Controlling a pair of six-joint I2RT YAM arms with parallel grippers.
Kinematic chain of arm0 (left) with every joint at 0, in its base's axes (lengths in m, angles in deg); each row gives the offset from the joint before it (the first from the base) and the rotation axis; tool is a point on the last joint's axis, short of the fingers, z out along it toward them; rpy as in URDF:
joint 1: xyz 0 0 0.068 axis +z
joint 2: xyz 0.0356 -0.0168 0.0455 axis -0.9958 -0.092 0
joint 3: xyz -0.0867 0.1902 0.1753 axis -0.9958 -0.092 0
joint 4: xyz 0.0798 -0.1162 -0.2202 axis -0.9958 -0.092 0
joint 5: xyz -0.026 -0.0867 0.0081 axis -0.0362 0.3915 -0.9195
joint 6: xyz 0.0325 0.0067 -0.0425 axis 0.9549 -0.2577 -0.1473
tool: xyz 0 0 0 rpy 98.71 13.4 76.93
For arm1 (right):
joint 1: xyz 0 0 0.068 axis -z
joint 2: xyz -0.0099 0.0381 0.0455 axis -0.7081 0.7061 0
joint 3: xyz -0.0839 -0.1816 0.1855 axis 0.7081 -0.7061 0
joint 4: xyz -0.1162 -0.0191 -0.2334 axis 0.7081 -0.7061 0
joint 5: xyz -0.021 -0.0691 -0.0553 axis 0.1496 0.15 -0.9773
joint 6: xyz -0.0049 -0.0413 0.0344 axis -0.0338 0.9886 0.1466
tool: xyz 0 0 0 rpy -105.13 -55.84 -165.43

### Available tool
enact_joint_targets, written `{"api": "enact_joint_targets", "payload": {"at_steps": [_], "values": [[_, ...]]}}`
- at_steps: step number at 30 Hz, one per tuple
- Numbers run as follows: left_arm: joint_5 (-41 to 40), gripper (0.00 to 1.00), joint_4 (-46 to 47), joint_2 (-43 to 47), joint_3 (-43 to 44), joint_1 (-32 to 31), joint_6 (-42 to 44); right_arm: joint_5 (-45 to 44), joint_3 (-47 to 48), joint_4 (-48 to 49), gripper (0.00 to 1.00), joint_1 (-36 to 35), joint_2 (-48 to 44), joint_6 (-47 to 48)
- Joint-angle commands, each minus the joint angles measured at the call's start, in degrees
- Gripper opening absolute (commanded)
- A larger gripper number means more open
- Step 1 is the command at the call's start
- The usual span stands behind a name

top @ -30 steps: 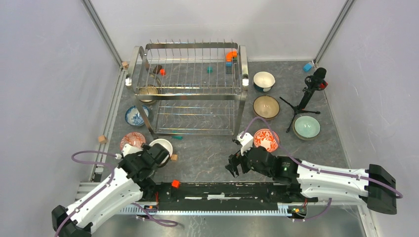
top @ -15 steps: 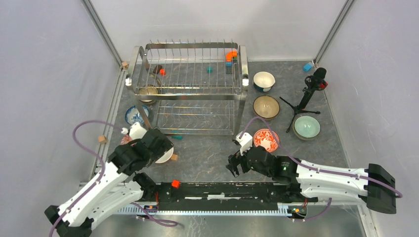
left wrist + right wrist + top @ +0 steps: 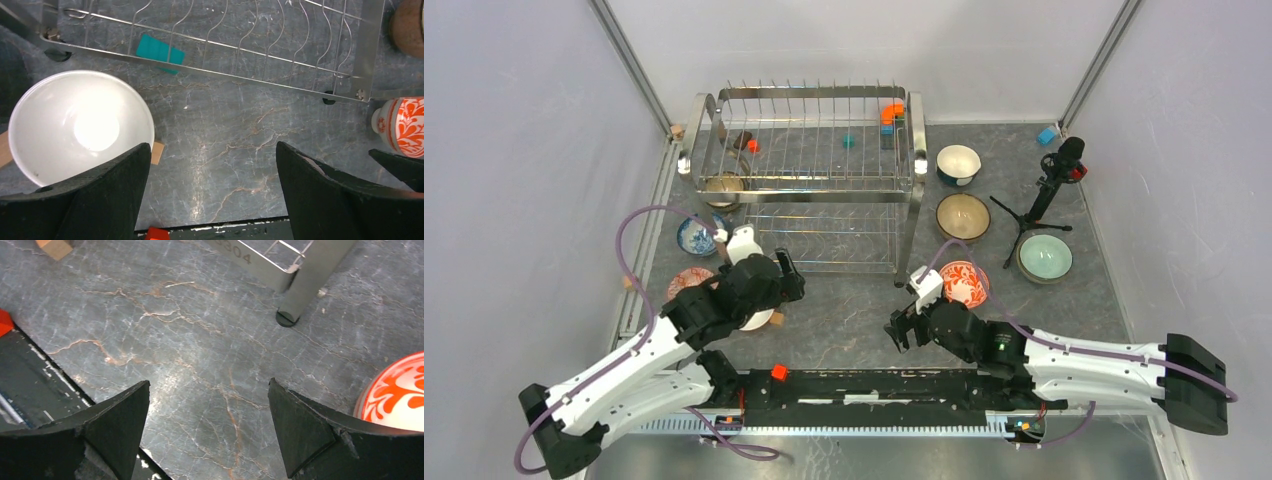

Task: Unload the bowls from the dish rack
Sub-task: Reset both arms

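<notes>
The left gripper (image 3: pixel 212 152) hangs with its 2 black fingers wide apart and empty, just right of a glossy white round bowl (image 3: pixel 75 125) standing on the grey marbled table (image 3: pixel 230 115) in front of the large chrome wire dish rack (image 3: pixel 804 180). The right gripper (image 3: pixel 208 385) is likewise spread and holds nothing, near a red-patterned ceramic bowl (image 3: pixel 400 390). A small curved orange piece sits at the rack's far right corner.

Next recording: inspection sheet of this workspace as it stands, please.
Surface: grey marbled table.
Job's things: dish rack upright; brown bowl at its near-left corner; white bowl, red-patterned bowl and others on the table.
Clutter: teal block by the rack's lower edge; wooden block; microphone tripod.
Grippers: left gripper jaws open beside the white bowl; right gripper jaws open, empty.
Cables: purple cable loops off the left arm, another off the right.
Surroundings: pale walls on three sides.
</notes>
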State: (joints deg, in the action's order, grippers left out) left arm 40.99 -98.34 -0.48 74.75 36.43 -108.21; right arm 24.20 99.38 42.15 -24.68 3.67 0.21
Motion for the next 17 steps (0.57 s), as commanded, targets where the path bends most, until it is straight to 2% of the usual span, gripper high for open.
{"api": "enact_joint_targets", "payload": {"at_steps": [1, 7, 17], "values": [[-3.8, 1.00, 7.3, -1.4, -1.7, -1.6, 5.5, -5.1, -2.1, 5.4, 0.93, -0.4, -1.5, 0.2], [-5.7, 1.00, 10.4, 0.4, -4.6, -1.8, 7.4, -8.0, -2.6, 5.3, 0.94, -0.3, -2.3, -0.5], [-9.3, 1.00, 10.9, 0.8, -6.0, -3.6, 6.7, -15.4, -7.4, 11.0, 0.94, -0.3, -6.2, -3.8]]}}
